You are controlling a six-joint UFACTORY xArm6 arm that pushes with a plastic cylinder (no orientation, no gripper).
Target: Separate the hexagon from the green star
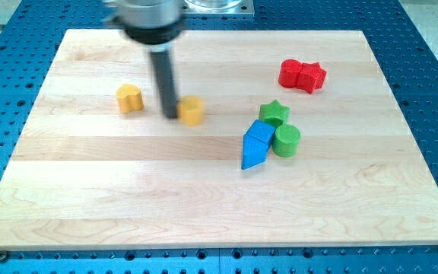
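On the view's left of the wooden desk [90,198] sits a yellow heart block [129,98], alone. Just to its right my tip [170,116] rests on the desk, touching or very nearly touching the left side of the yellow hexagon [192,110]. The tool is a plain rod, so it has no jaws to open and holds nothing; it can only push.

Further right lies a tight cluster: the green star [274,113] at the top, two blue blocks [256,143] of angular shape below and left of it, and a green cylinder [286,141] beside them. Near the view's top right two red blocks [303,75] sit pressed together; their shapes are hard to read.

The hexagon stands apart from the green star already, though not far. I judge the step in hand to be the push that widens that gap. From its present side my tip would drive the hexagon toward the star, so the next move calls for rounding the hexagon to its right side and pushing it leftward or down the view, clear of the heart.
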